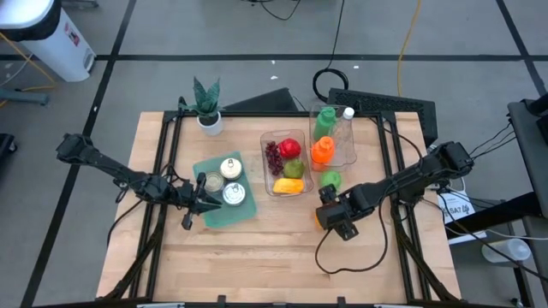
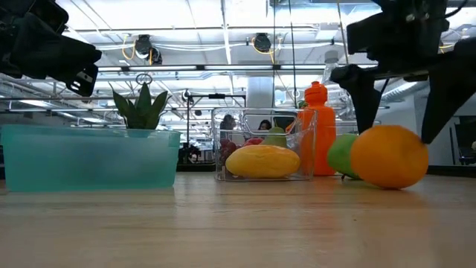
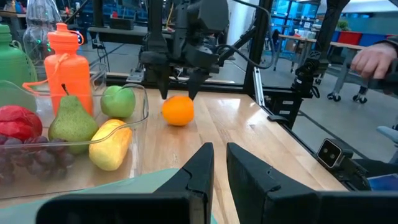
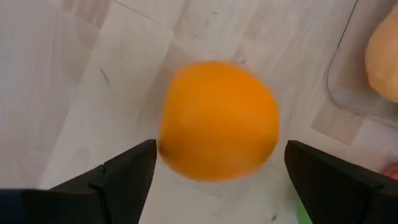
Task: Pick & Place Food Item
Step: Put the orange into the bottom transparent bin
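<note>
A: Orange [image 2: 389, 156] status?
B: Round, smooth, bright orange, whole. Sitting on bare wood of table [image 1: 257, 257], right half, toward the near edge.
A: Relative to clear bin [image 1: 267, 162]?
B: Outside it, off its near-right corner. Just beside green apple [image 2: 341, 155], on the apple's near side; contact can't be told.

We see a lab or workshop hall: ceiling ducts [image 2: 256, 43], metal frames, cables [image 1: 409, 34] on the grey floor [image 1: 214, 34].

Orange [image 1: 320, 219] — mostly hidden under the right end effector [image 1: 330, 217] overhead.
</note>
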